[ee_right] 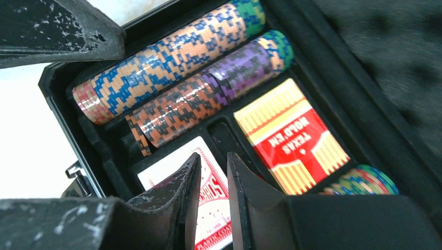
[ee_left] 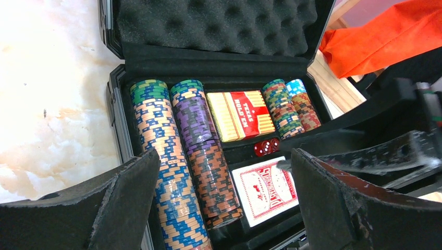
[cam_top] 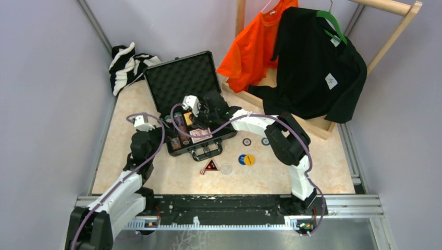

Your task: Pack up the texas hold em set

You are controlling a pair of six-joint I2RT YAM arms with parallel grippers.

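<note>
The black briefcase (cam_top: 180, 78) lies open at the table's middle left, its foam lid (ee_left: 219, 21) up. Rows of poker chips (ee_left: 156, 135) (ee_right: 156, 67), a red Texas Hold'em box (ee_left: 241, 114) (ee_right: 292, 135), a red-backed card deck (ee_left: 266, 187) (ee_right: 208, 182) and two red dice (ee_left: 267, 147) lie in its tray. My right gripper (ee_right: 214, 156) (cam_top: 195, 117) hovers just over the deck, its jaws a narrow gap apart with nothing between them. My left gripper (ee_left: 225, 156) stands wide open at the case's near left, empty. A blue and yellow disc (cam_top: 246, 159), a clear disc (cam_top: 226, 168) and the black-red triangle (cam_top: 210, 166) lie on the table.
Two more small discs (cam_top: 246, 141) (cam_top: 266, 141) lie right of the case. A striped cloth (cam_top: 127, 65) sits at the back left. An orange shirt (cam_top: 255, 47) and a black shirt (cam_top: 318, 67) hang from a wooden rack (cam_top: 385, 6) at the back right.
</note>
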